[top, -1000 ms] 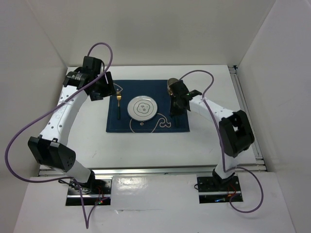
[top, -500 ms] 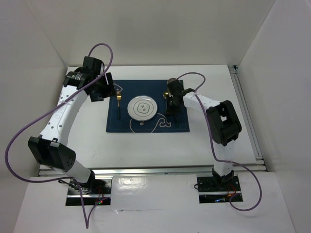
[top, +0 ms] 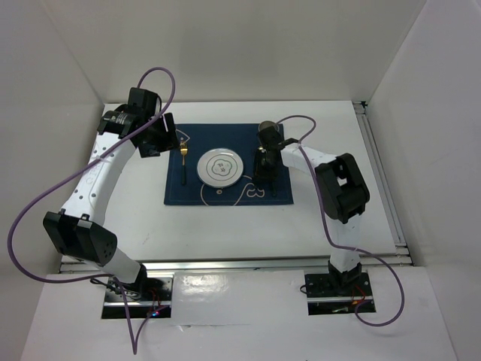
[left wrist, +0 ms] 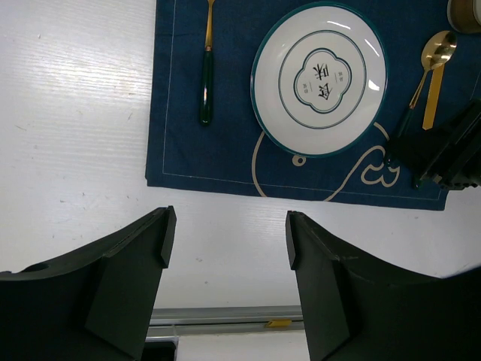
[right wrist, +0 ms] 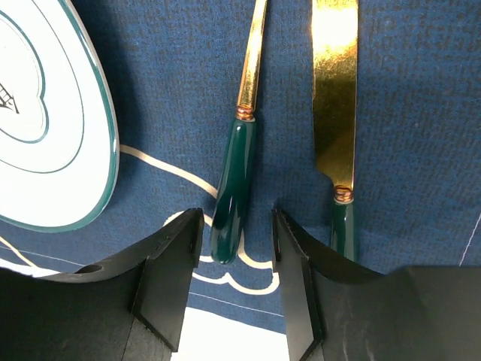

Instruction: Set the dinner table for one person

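Two gold pieces with glossy green handles, spoon (right wrist: 234, 173) and knife (right wrist: 334, 90), lie on woven blue placemat (left wrist: 225, 150); right gripper (right wrist: 233, 226) straddles the spoon, fingers apart; left gripper (left wrist: 225, 233) likewise spread.

The left arm (top: 96, 169) and right arm (top: 316, 160) are white with black joints, looping purple cables (top: 156, 69) and matte black end effector fingers (right wrist: 161, 278).
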You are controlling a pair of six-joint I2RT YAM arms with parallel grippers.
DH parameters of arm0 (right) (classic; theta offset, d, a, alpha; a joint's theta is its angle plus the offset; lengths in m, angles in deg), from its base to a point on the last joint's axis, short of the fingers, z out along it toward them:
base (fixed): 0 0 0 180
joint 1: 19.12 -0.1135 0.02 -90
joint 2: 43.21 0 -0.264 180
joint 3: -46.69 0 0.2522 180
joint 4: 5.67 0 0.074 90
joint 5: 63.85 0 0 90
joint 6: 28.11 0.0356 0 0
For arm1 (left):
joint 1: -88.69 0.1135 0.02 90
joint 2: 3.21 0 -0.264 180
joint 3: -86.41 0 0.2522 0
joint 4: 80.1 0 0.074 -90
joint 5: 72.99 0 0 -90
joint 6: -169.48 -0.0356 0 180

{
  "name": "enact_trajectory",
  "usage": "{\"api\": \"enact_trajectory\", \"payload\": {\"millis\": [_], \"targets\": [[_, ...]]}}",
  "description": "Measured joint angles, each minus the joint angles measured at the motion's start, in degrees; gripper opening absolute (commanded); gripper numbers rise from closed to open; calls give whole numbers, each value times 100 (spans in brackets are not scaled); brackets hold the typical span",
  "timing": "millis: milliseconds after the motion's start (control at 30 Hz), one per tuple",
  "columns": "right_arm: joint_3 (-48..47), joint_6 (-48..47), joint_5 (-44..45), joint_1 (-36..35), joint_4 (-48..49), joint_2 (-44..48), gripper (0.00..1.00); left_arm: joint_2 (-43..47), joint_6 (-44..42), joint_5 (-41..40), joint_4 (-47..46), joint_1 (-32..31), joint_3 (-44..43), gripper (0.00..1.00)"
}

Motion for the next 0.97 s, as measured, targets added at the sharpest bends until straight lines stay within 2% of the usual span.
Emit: {"api": "enact_trajectory", "payload": {"millis": [233,267,367,400,467,567,733,833,967], "targets": [[-2,-37,26,0,-44,96,53,0,-2,0,0,0,0,77],[-4,-55,46,0,-81,166,65,0,-2,2,0,0,0,77],[-92,-109,219,0,-275,470,84,0,-2,4,2,0,-4,77],[-138,-109,321,15,-352,625,93,0,-2,4,2,0,-4,77],[-221,-101,533,50,-509,984,100,0,-2,15,2,0,-4,77],[-387,-26,883,238,-811,1589,100,0,-2,50,13,0,-4,77],[-411,267,1593,994,-1357,2376,100,0,-2,111,2,0,-4,77],[-114,382,1919,1346,-1655,2736,100,0,-2,127,-13,0,-2,77],[485,380,2068,1482,-1923,3259,99,4,0,173,-96,0,68,77]]}}
